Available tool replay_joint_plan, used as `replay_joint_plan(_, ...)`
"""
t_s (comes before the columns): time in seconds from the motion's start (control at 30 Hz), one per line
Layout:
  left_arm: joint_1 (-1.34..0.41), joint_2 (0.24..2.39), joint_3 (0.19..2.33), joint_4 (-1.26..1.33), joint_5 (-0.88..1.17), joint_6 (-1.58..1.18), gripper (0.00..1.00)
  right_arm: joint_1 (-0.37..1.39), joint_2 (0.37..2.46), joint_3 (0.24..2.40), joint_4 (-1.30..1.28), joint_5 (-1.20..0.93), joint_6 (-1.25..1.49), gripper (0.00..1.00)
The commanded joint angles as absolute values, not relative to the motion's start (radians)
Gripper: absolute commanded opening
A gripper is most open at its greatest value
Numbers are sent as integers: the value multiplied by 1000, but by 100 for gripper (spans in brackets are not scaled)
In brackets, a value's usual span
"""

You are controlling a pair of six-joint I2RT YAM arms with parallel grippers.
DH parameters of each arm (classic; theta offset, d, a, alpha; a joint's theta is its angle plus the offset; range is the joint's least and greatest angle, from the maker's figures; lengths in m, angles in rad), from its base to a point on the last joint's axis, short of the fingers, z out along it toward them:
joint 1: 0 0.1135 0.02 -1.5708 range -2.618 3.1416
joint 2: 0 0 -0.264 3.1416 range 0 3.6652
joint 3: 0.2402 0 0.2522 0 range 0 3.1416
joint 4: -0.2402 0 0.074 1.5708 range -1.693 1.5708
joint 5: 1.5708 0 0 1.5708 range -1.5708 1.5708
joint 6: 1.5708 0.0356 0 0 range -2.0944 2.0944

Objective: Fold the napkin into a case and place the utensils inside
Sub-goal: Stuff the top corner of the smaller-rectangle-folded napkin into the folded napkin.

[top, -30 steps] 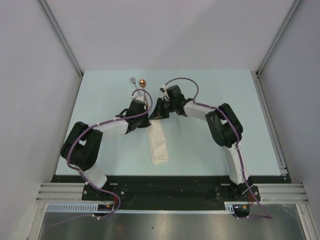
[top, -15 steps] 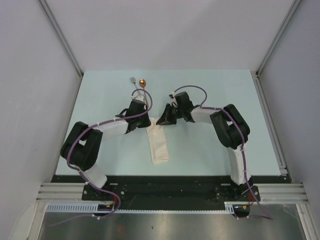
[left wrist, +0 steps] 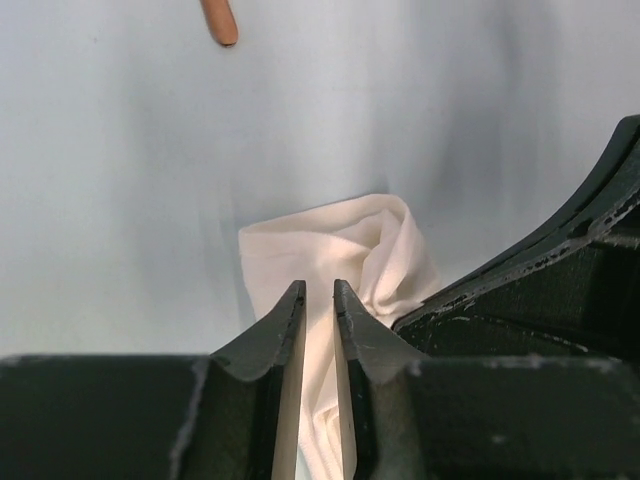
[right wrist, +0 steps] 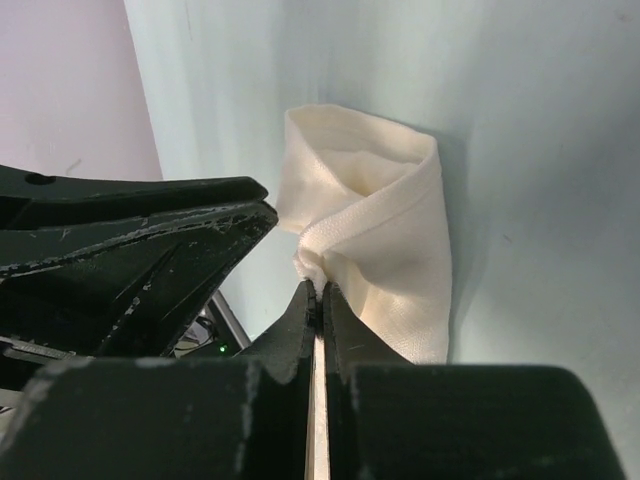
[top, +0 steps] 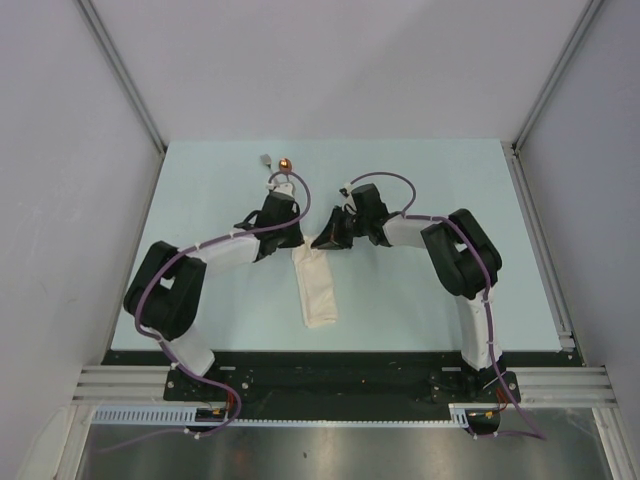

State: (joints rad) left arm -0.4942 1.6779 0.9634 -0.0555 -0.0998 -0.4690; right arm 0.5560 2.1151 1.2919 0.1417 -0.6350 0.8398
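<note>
Your right gripper (right wrist: 318,290) is pinched tight on a fold at the far end of the case (top: 318,295), a narrow strip near the middle of the table (top: 450,180) that runs toward its near edge. That pinch raises the top layer, probably to open a mouth. Your left gripper (left wrist: 318,297) sits alongside with its jaws a narrow slit apart over the cloth, gripping nothing. The fork (top: 266,161) and spoon (top: 286,164) lie near the far edge.

Case in the middle, fork and spoon behind it.
The case (top: 316,292) lies on the surface (top: 430,190). The left gripper (left wrist: 318,296) and right gripper (right wrist: 317,292) sit side by side at its far end. The fork (top: 266,161) lies just left of the spoon (top: 285,164).
</note>
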Motion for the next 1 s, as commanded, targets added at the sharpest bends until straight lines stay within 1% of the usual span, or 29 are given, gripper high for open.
replay_joint_plan(0.0,-508,1723,1032,-87,-121,-419,20,555,2063,1284,175,-660,864,0)
replay_joint_plan(0.2,-528,1677,1006,-97,-133,-377,25,552,2063,1284,181,-667,867,0)
replay_joint_plan(0.27,-540,1680,1011,-107,-167,-359,27,552,2065,1282,193,-670,874,0)
replay_joint_plan(0.43,-552,1700,1022,-129,-179,-356,32,555,2069,1278,199,-678,877,0)
replay_joint_plan(0.57,-565,1710,1035,-156,-221,-348,34,555,2071,1276,204,-680,879,0)
replay_joint_plan(0.7,-568,1723,1048,-163,-238,-342,33,557,2075,1275,209,-678,884,0)
replay_joint_plan(0.97,-571,1753,1080,-172,-242,-328,25,560,2080,1285,202,-675,881,0)
